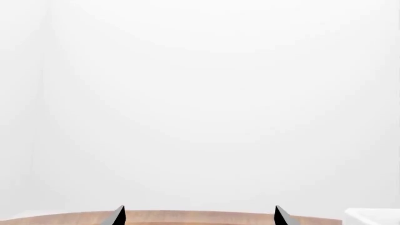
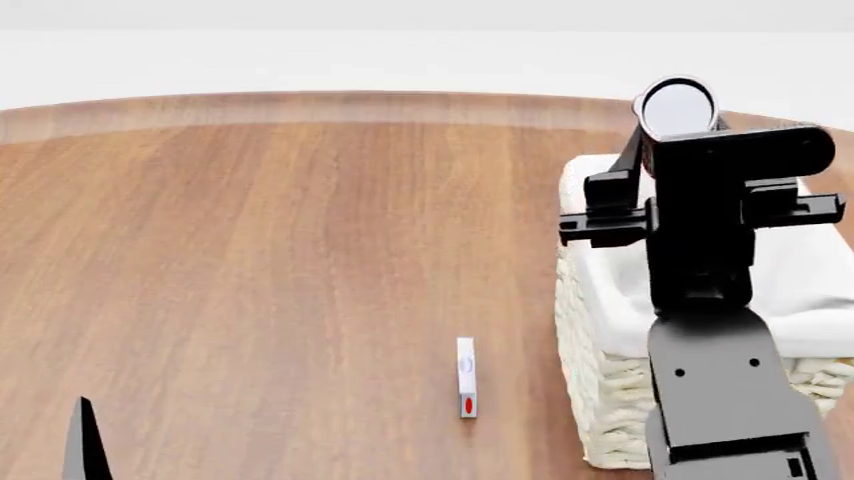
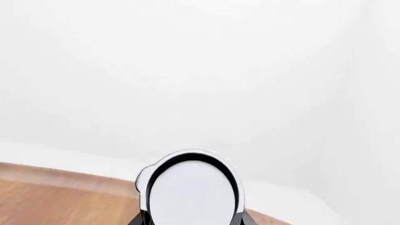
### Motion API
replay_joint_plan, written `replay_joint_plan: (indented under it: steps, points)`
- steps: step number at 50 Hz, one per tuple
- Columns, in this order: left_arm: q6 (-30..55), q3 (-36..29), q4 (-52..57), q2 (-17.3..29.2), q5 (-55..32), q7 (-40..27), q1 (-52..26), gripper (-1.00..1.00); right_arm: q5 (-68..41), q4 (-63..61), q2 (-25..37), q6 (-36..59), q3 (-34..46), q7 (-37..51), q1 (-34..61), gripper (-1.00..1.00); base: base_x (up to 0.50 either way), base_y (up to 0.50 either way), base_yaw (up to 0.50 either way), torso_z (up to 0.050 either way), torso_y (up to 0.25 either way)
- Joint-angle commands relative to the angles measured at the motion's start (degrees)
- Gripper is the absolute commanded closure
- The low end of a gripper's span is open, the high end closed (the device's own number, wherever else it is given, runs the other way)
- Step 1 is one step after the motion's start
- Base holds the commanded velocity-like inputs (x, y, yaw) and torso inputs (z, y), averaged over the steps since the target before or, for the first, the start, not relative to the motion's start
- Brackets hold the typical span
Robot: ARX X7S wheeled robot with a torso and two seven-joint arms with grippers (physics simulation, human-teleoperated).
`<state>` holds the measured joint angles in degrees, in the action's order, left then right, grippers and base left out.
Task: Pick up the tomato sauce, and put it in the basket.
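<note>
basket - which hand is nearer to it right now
Right. The right hand is raised over the basket, gripping the tomato sauce can. The left hand is low at the table's near left, far from it.

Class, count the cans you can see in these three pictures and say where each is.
1. The tomato sauce sits in the right gripper, above the basket. Others may be hidden behind the arm or inside the basket.

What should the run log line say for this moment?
right claw: shut on tomato sauce, held above basket | left claw: open, empty, low over table | small white item: on table beside basket
</note>
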<state>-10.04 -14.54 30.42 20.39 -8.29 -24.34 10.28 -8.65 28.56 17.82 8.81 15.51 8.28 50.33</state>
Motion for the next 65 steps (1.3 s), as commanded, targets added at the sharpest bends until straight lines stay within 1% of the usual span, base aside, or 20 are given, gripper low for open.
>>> replay_joint_plan:
  steps: [1, 6, 9, 12, 14, 17, 18, 23, 30, 34, 48, 55, 56, 65]
  points:
    - [0.10, -0.13, 0.28, 0.28, -0.15, -0.15, 0.06, -1.00, -3.68, 17.76, -1.94, 1.09, -3.26, -5.85, 8.56, 1.00, 0.00, 0.00, 0.00, 0.000, 0.010]
    - [0.13, -0.26, 0.14, 0.30, 0.06, -0.28, 0.02, -1.00, -4.91, 23.73, -2.51, -0.07, -4.26, -7.43, 10.94, 1.00, 0.00, 0.00, 0.00, 0.000, 0.000]
    - [0.35, -0.45, 0.40, 0.25, 0.10, -0.36, -0.04, -1.00, -4.35, 23.21, -2.59, 3.43, -3.85, -5.71, 12.01, 1.00, 0.00, 0.00, 0.00, 0.000, 0.000]
    - [0.34, -0.56, 0.51, 0.31, 0.15, -0.37, -0.04, -1.00, -5.06, 27.03, -2.86, 3.52, -4.55, -6.33, 14.22, 1.00, 0.00, 0.00, 0.00, 0.000, 0.000]
    - [0.26, -0.55, 0.49, 0.36, 0.17, -0.42, 0.02, -1.00, -5.05, 31.78, -3.17, 2.73, -4.65, -7.01, 16.24, 1.00, 0.00, 0.00, 0.00, 0.000, 0.000]
    - [0.19, -0.56, 0.42, 0.41, 0.20, -0.51, 0.14, -1.00, -4.11, 44.59, -4.13, -1.52, -3.98, -9.68, 21.04, 1.00, 0.00, 0.00, 0.00, 0.000, 0.000]
    - [0.18, -0.55, 0.47, 0.44, 0.14, -0.52, 0.17, -1.00, -3.94, 46.02, -4.28, -2.36, -3.99, -9.88, 21.60, 1.00, 0.00, 0.00, 0.00, 0.000, 0.000]
    - [-0.01, -0.71, 0.36, 0.48, 0.08, -0.51, 0.18, -1.00, -2.21, 46.39, -3.89, 0.69, -4.83, -9.43, 21.27, 1.00, 0.00, 0.00, 0.00, 0.000, 0.000]
    - [-0.05, -0.69, 0.84, 0.66, 0.09, -0.76, 0.56, -1.00, 1.42, 46.41, -3.96, 7.73, -6.88, -12.88, 21.58, 1.00, 0.00, 0.00, 0.00, 0.000, 0.000]
    - [0.00, -0.90, 0.90, 0.66, 0.22, -0.79, 0.48, -1.00, 3.34, 46.42, -4.10, 9.96, -8.25, -13.85, 22.72, 1.00, 0.00, 0.00, 0.00, 0.000, 0.003]
    - [0.44, -1.09, 0.90, 0.81, 0.40, -1.11, 0.12, -1.00, 6.99, 46.42, -4.65, 9.85, -11.28, -14.65, 22.59, 1.00, 0.00, 0.00, 0.00, 0.000, 0.000]
    - [0.63, -1.41, 0.72, 0.79, 0.58, -1.16, -0.14, -1.00, 7.83, 46.42, -4.49, 8.95, -11.98, -13.56, 22.22, 1.00, 0.00, 0.00, 0.00, 0.000, 0.000]
    - [0.58, -1.42, 0.71, 0.80, 0.55, -1.16, -0.13, -1.00, 7.86, 46.42, -4.47, 9.19, -12.04, -13.76, 22.17, -1.00, 0.00, 0.00, 0.00, 0.000, 0.000]
    - [1.02, -1.69, 0.54, 0.78, 0.78, -1.35, -0.55, -1.00, 8.08, 46.42, -4.47, 8.50, -12.99, -13.74, 22.06, -1.00, 0.00, 0.00, 0.00, 0.000, 0.000]
